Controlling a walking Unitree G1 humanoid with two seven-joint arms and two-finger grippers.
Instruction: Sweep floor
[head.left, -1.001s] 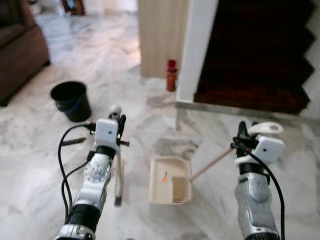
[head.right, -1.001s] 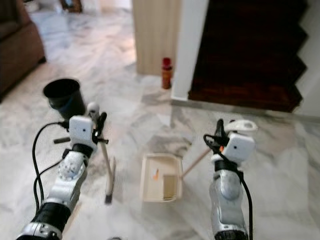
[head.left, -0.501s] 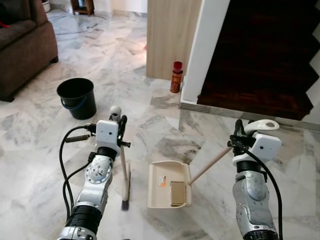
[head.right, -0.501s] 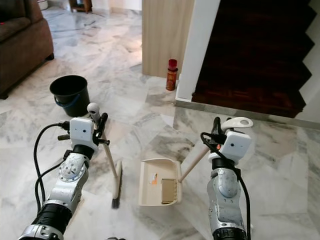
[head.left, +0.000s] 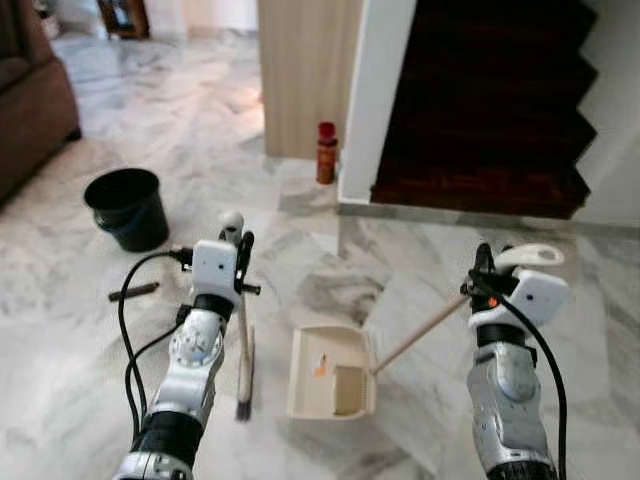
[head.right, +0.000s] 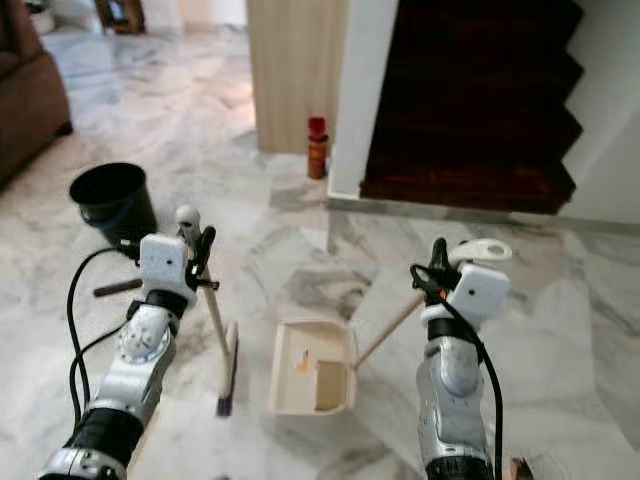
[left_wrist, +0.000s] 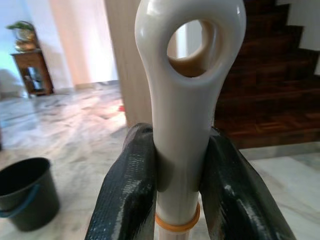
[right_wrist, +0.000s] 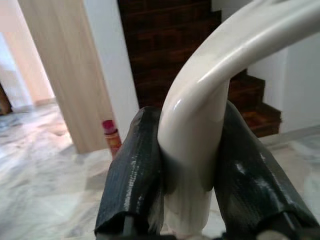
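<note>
Claws first: left claw (left_wrist: 177, 197) stays clamped on the broom (head.left: 241, 345), right claw (right_wrist: 187, 187) on the dustpan (head.left: 330, 375) handle. Since a second ago the camera swung; the floor (head.left: 420, 260), bucket (head.left: 126, 205) and bottle (head.left: 326, 152) shifted together. Dustpan sits beside the bristles, orange label inside. Blur hides smaller dirt.

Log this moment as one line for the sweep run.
left gripper: shut on broom | right gripper: shut on dustpan handle | dustpan: on floor, orange label inside | bucket: ahead left
</note>
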